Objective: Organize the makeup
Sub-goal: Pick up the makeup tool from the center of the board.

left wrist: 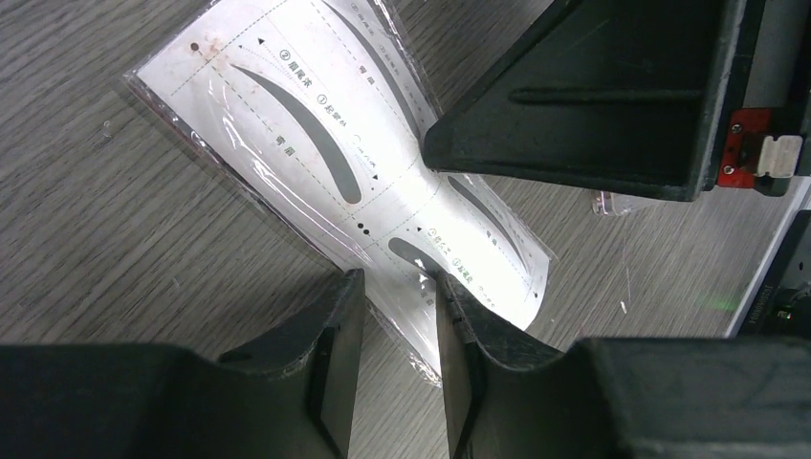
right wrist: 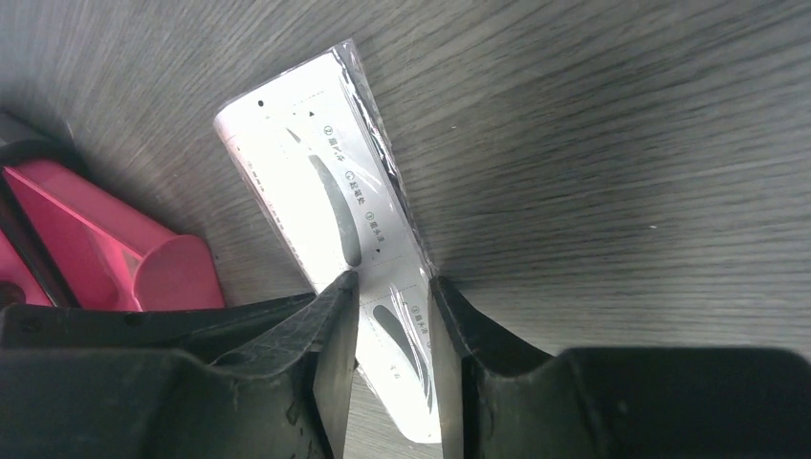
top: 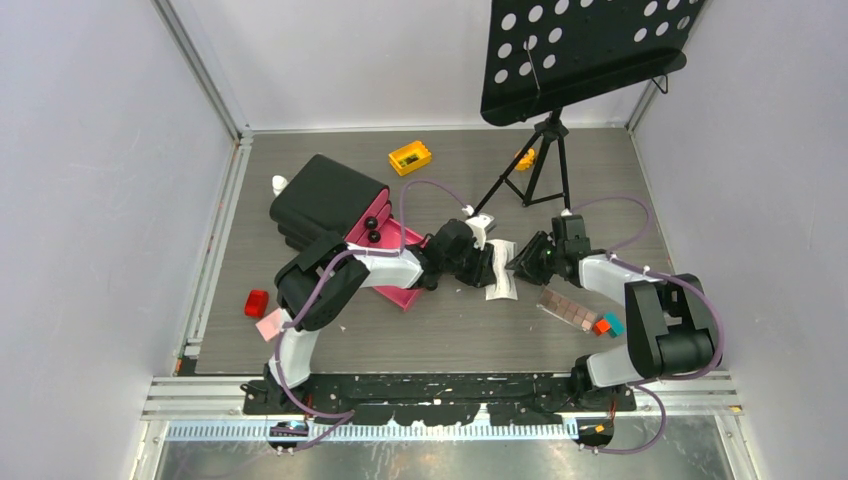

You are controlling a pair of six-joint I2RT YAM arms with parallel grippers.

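Buckling threatens the white plastic-sleeved eyebrow card (top: 501, 270), midway between the bench's side edges. The right pincer (right wrist: 394, 287) has it between its fingers; the left pincer (left wrist: 400, 287) straddles one end, grip unclear. Harder squeezing could crease it.

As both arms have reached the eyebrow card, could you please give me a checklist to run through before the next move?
1. Eyebrow card between the fingers of the left tool: ok.
2. Card between the fingers of the right tool: ok.
3. Firm clamp by either tool: cannot tell.
4. Card lying flat: not ok, it bows between the tools.
5. Tools clear of each other: ok, close but apart.
6. Pink drawer pulled out to receive it: ok.
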